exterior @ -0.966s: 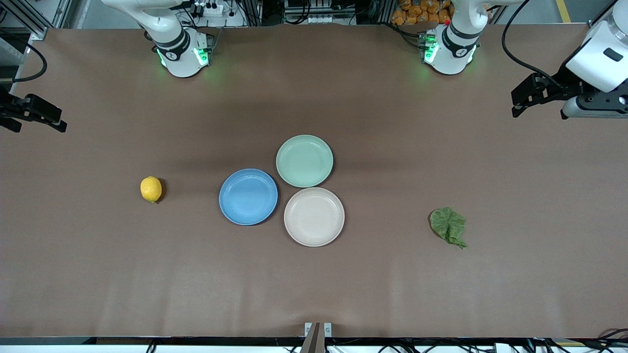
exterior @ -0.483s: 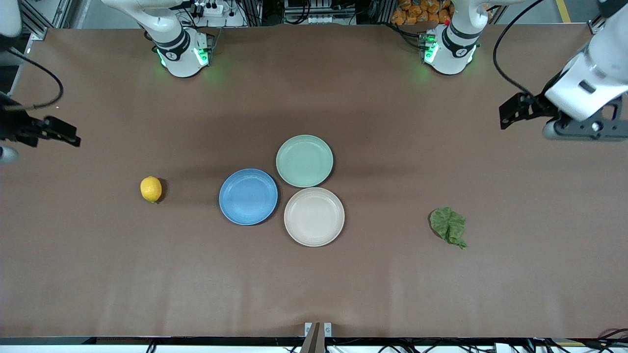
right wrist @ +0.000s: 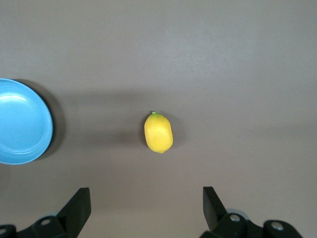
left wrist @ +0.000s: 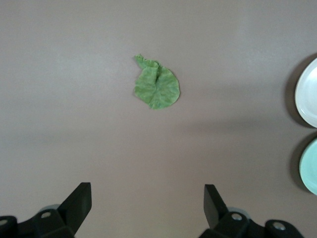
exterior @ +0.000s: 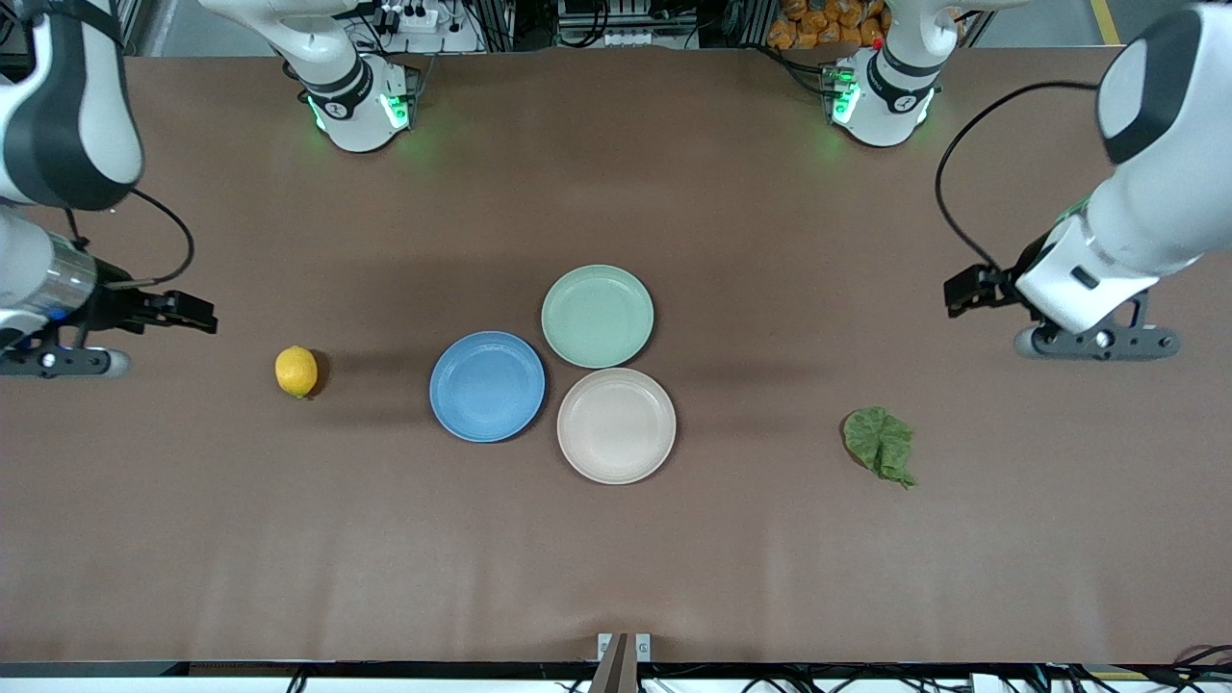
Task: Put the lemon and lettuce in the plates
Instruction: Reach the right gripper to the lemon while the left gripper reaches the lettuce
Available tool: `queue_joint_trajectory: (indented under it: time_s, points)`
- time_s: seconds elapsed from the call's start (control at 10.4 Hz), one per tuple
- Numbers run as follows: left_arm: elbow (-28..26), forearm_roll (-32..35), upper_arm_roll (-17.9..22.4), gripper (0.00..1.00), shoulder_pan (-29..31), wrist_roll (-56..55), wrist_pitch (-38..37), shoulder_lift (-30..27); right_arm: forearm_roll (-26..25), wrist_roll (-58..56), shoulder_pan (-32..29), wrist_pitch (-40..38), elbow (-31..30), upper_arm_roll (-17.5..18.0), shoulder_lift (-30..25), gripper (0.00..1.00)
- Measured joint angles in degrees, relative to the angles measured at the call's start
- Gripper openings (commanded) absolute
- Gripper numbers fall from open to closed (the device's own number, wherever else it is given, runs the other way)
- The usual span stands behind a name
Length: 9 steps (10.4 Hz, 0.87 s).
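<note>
The yellow lemon [exterior: 295, 371] [right wrist: 158, 133] lies on the brown table toward the right arm's end, apart from the blue plate [exterior: 487, 386] [right wrist: 22, 121]. The dark green lettuce [exterior: 881, 445] [left wrist: 158, 87] lies flat toward the left arm's end, apart from the beige-pink plate [exterior: 616, 424] [left wrist: 308, 94]. Nothing is on either plate. My right gripper [exterior: 58, 362] [right wrist: 146, 194] hangs open over bare table beside the lemon. My left gripper [exterior: 1097, 343] [left wrist: 147, 191] hangs open over bare table near the lettuce. Neither holds anything.
A pale mint-green plate [exterior: 597, 316] [left wrist: 311, 166] sits by the blue and beige-pink plates, farther from the front camera than they are. Two other arms reach in at the table's back edge. A small bracket [exterior: 623, 647] sits at the near edge.
Both arms have swung in from the table's ends. The right gripper has come closer to the lemon and the left gripper closer to the lettuce. Nothing on the table moved.
</note>
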Motion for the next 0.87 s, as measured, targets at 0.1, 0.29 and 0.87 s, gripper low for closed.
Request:
queue_joint_trajectory:
  time_s: [0.1, 0.29, 0.87]
  points:
    - [-1.77, 0.00, -0.04, 1.00, -0.01, -0.37, 2.76, 0.69, 0.00, 0.02, -0.01, 3.47, -3.26, -0.03, 0.06, 1.00]
    - [-4.29, 0.00, -0.08, 1.00, -0.01, -1.43, 6.30, 2.64, 0.00, 0.03, -0.03, 11.25, -9.68, -0.09, 0.14, 1.00]
    - [-4.69, 0.01, -0.14, 1.00, 0.03, -1.53, 13.74, 13.09, 0.00, 0.02, -0.89, 25.99, -18.80, -0.28, 5.36, 1.00]
